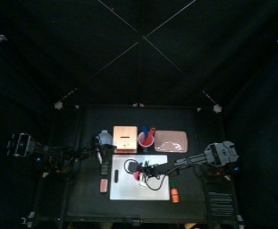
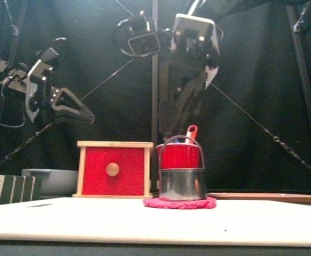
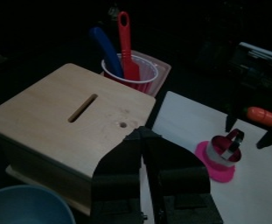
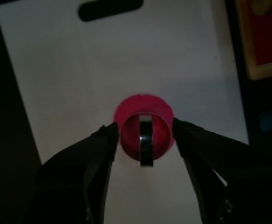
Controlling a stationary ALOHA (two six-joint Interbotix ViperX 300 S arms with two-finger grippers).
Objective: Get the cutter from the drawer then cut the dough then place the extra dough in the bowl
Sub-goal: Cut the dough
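Black curtains hem in the small worktop (image 1: 81, 206). The right gripper (image 4: 146, 131) hangs with its jaws spread wide, flanking the cutter (image 4: 146, 147), which stands free on the pink dough (image 4: 129, 109) mid-board, likely so it punches through. The white cutting board (image 4: 56, 87) lies along the worktop's front edge. The left gripper (image 3: 142, 142), jaws closed on nothing, hovers over the wooden box (image 3: 68, 109) near the back edge, beside the bowl (image 3: 21, 206).

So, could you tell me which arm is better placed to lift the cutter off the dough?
Right, probably: the right gripper hangs directly above the cutter on the dough, jaws open. The left gripper is off by the wooden box, jaws shut.
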